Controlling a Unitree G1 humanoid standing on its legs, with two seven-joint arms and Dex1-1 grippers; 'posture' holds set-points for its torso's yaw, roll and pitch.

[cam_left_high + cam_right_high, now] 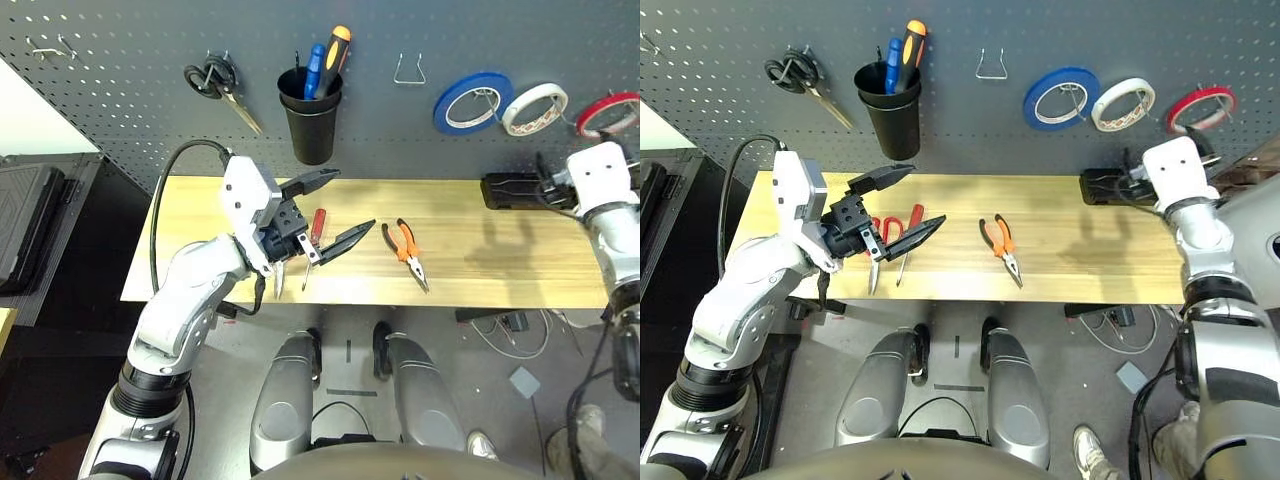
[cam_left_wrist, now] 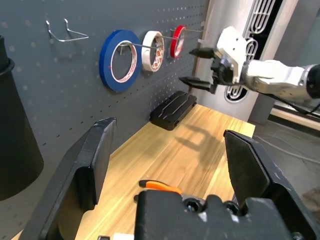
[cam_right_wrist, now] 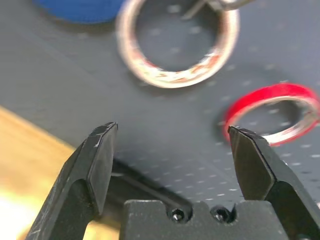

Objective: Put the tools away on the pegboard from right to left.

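Note:
The red tape ring (image 1: pixel 608 112) hangs on a hook at the far right of the dark grey pegboard (image 1: pixel 140 90). My right gripper (image 3: pixel 171 128) stands open just in front of the ring (image 3: pixel 272 112), with nothing between its fingers. On the wooden table (image 1: pixel 480 260) lie the orange-and-black pliers (image 1: pixel 405 250), the red-handled screwdriver (image 1: pixel 317 224) and the red-handled scissors (image 1: pixel 890 228). My left gripper (image 1: pixel 352 200) hovers open above the screwdriver and scissors, partly hiding them.
Blue tape (image 1: pixel 472 102) and white tape (image 1: pixel 534 108) hang left of the red ring. An empty hook (image 1: pixel 408 70), a black cup (image 1: pixel 310 118) holding screwdrivers and black-handled scissors (image 1: pixel 222 85) follow leftward. A black box (image 1: pixel 512 190) sits at the table's back right.

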